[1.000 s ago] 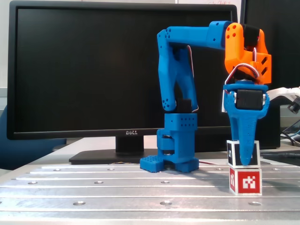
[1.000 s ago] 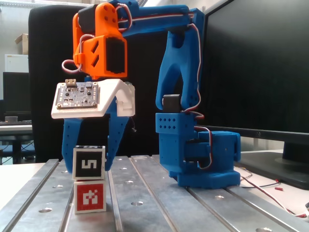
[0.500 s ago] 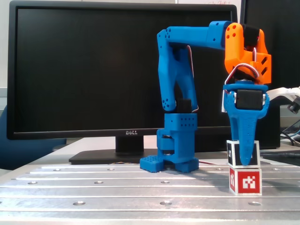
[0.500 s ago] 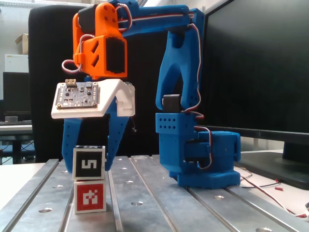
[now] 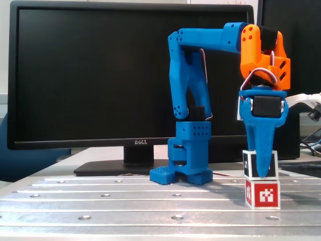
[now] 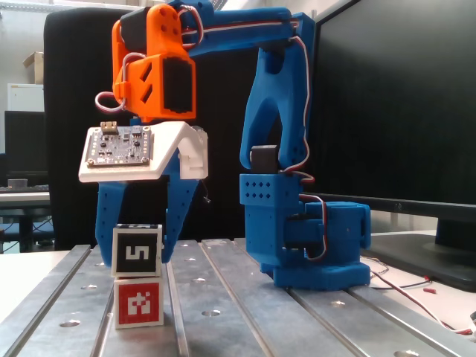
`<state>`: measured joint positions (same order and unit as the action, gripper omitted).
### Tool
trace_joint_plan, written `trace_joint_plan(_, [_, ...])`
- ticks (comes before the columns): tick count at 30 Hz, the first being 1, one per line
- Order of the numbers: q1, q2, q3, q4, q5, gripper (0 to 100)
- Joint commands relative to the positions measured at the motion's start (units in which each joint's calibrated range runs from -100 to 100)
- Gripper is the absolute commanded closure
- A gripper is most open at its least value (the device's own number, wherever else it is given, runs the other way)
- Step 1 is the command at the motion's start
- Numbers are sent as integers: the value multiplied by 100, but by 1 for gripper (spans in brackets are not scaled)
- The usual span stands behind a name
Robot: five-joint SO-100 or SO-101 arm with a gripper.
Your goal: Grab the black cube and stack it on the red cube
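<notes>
black cube (image 5: 247,162) sits atop red cube (image 5: 262,195) (jaws straddling it)

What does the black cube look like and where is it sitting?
The black cube is small, with white-bordered faces and a white "5"-like mark on the face shown in one fixed view. It sits upright and level on top of the red cube, roughly lined up with it. The blue jaws reach down on both sides of it; whether they press it is unclear.

black cube (image 6: 137,252) on red cube (image 6: 138,303)
</notes>
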<state>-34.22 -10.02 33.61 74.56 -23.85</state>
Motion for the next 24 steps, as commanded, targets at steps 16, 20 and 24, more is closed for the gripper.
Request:
trace_joint_plan(16, [30,-109,-90,22,29,91])
trace_joint_plan(20, [30,-109,-90,30,29,91])
trace_joint_plan(24, [30,-117,-90,47,29,91])
